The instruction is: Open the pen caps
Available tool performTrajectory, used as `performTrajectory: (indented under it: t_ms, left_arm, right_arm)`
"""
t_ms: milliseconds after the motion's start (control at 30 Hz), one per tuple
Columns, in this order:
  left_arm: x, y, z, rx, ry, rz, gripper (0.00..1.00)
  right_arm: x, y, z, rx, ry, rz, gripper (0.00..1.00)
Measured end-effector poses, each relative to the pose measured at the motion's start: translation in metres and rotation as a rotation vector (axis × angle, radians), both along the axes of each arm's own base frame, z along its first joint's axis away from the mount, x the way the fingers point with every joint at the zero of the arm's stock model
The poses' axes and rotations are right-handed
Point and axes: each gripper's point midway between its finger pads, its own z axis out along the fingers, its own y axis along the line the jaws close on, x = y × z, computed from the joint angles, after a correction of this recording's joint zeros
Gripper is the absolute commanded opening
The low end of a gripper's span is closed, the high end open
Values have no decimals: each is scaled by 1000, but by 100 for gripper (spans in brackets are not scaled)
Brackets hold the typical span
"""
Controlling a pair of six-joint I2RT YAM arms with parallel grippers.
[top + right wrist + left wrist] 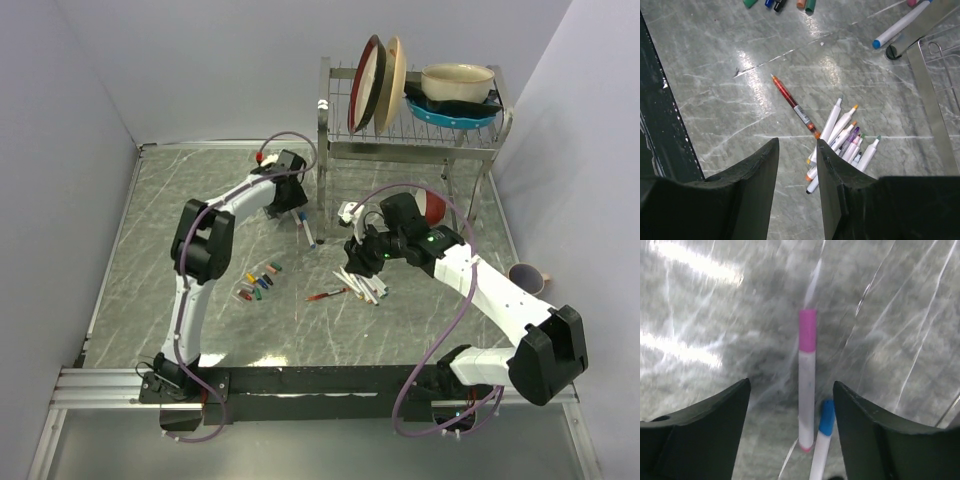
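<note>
A white pen with a pink cap lies on the marble table between my left gripper's open fingers, and a pen with a blue cap lies beside it. My left gripper hovers over both pens, empty. My right gripper is open and empty above the table, next to a pile of uncapped white pens. The pile also shows in the top view. Several loose caps in mixed colours lie left of centre, and they show at the top edge of the right wrist view.
A thin red pen lies apart from the pile. A metal dish rack with plates and bowls stands at the back right; its leg is close to the capped pens. A red bowl sits under it. A mug stands at the right.
</note>
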Motion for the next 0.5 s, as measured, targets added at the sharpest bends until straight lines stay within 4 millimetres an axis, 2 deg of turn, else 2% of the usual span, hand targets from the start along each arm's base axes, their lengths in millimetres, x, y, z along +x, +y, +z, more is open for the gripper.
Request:
performTrajectory:
  t_ms: [133,200,233,300,333,433,500]
  left_arm:
    - [12,-2,-4,39,27,-6,57]
    - [14,-1,-4,62,41,-7,55]
    - [14,1,-6,78,51,-9,42]
    - [13,5,-7,106,64,-15,30]
    - [11,9,-9,127,73,-15,19]
    - [8,18,-11,170,90,-22,8]
    - [7,22,-12,187,88,-28,4]
  right_arm:
    - [-1,1,1,6,1,7,43]
    - [-2,1,2,9,-2,9,43]
    - [-2,1,3,11,-4,10,43]
    - [-3,1,6,17,-10,12,43]
    - [-3,1,7,19,-13,12,43]
    - [-4,1,10,25,-20,14,43]
    - [-4,1,11,27,-22,15,43]
